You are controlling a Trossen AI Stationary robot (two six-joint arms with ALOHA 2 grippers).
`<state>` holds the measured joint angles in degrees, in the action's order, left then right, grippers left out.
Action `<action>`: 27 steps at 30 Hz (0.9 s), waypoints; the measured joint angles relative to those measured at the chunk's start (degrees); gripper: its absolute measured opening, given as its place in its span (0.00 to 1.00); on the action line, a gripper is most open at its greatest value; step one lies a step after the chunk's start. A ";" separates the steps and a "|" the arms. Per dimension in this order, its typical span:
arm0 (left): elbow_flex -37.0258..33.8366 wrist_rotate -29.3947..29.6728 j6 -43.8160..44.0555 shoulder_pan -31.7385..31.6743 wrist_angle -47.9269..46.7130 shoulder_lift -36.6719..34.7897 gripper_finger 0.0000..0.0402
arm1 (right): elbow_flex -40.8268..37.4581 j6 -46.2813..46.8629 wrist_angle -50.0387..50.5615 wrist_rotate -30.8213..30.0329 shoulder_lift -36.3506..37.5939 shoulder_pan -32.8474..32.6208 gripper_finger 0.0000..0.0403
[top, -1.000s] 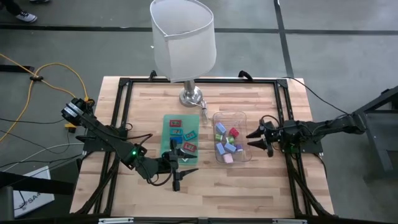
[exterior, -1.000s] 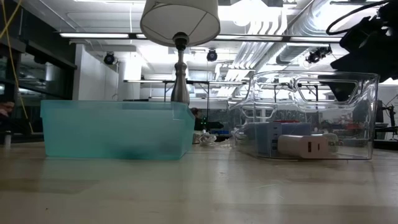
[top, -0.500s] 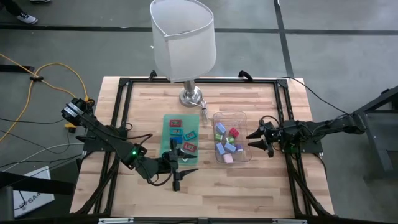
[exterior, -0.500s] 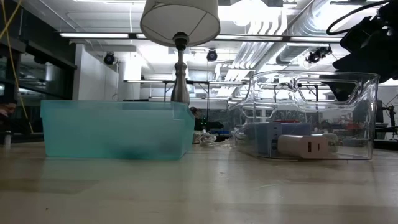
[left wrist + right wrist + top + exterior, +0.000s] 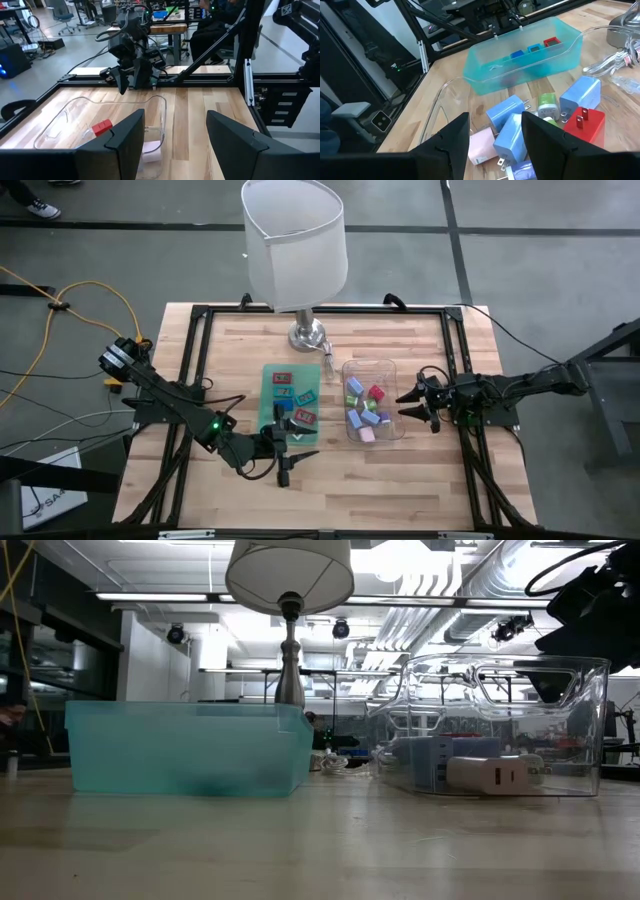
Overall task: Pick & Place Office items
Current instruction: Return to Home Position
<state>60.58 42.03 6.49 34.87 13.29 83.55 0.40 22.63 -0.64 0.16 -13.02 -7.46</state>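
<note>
Left gripper [image 5: 296,463]: hangs high over the wooden surface [image 5: 230,350], just off the near end of the teal translucent bin [image 5: 266,390]. Fingers apart, nothing between them. From its wrist, looks across the clear tray [image 5: 60,125] toward the other arm.

Right gripper [image 5: 408,404]: sits just beside the right-hand wall of the clear tray [image 5: 385,365], aimed at it. Fingers apart as well, holding nothing. Touching the wall or just clear of it: cannot tell.

Office items [image 5: 365,412], first lot: heaped in the clear tray. From the right wrist:
- a red charger adapter [image 5: 582,125]
- a pink adapter [image 5: 481,150]
- a green adapter [image 5: 547,102]
- a light blue adapter [image 5: 580,95]
- a blue adapter [image 5: 507,112]

All lying against one another, prongs at different angles.

Second lot: flat pieces [image 5: 290,400] in red, blue and teal, spread over the floor of the teal bin, none outside it.

Bin and tray: side by side in the middle of the surface, a narrow strip of wood between them.

Table lamp [image 5: 295,240]: stands at the far side of the surface, its metal base near the far ends of bin and tray.

From surface height: bin [image 5: 185,750] on the left, tray [image 5: 500,730] on the right, and a pale adapter [image 5: 495,775] close against the tray's near wall.
</note>
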 joint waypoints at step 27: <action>-15.88 -36.99 -0.87 -12.70 5.32 -6.47 0.51 | 0.00 0.00 -0.04 0.01 -0.02 -0.01 0.41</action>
<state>44.69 5.04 5.62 22.18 18.62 77.08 0.40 22.63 -0.69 0.17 -13.04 -7.47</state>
